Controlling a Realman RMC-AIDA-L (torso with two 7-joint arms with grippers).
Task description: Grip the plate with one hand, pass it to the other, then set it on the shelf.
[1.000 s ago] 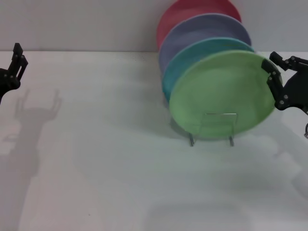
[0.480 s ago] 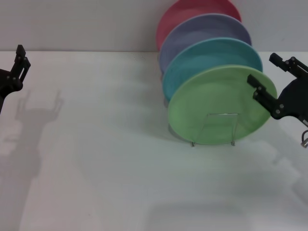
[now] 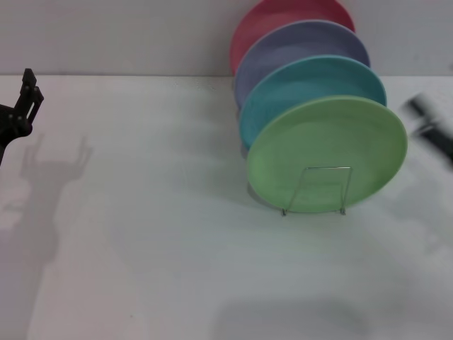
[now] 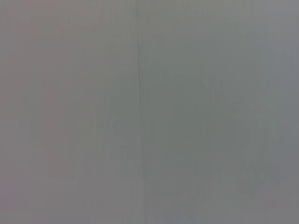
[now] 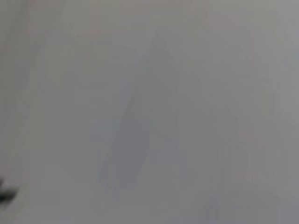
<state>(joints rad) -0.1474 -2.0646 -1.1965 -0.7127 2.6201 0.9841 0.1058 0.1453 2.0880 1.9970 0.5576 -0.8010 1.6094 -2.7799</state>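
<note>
The light green plate (image 3: pixel 325 152) stands tilted in the front slot of the thin silver wire shelf (image 3: pixel 315 191), right of the table's middle. No gripper touches it. My right gripper (image 3: pixel 432 127) is a blurred dark shape at the right edge, apart from the plate's rim. My left gripper (image 3: pixel 25 95) is at the far left edge, well away from the plates. Both wrist views show only plain grey surface.
Behind the green plate in the same rack stand a turquoise-blue plate (image 3: pixel 311 78), a lavender plate (image 3: pixel 304 42) and a red plate (image 3: pixel 276 18). The white table (image 3: pixel 156 241) runs to the wall behind the rack.
My right gripper let go of the green plate's right rim and pulled away to the right. The plate settled lower into the rack. The left arm barely moved.
</note>
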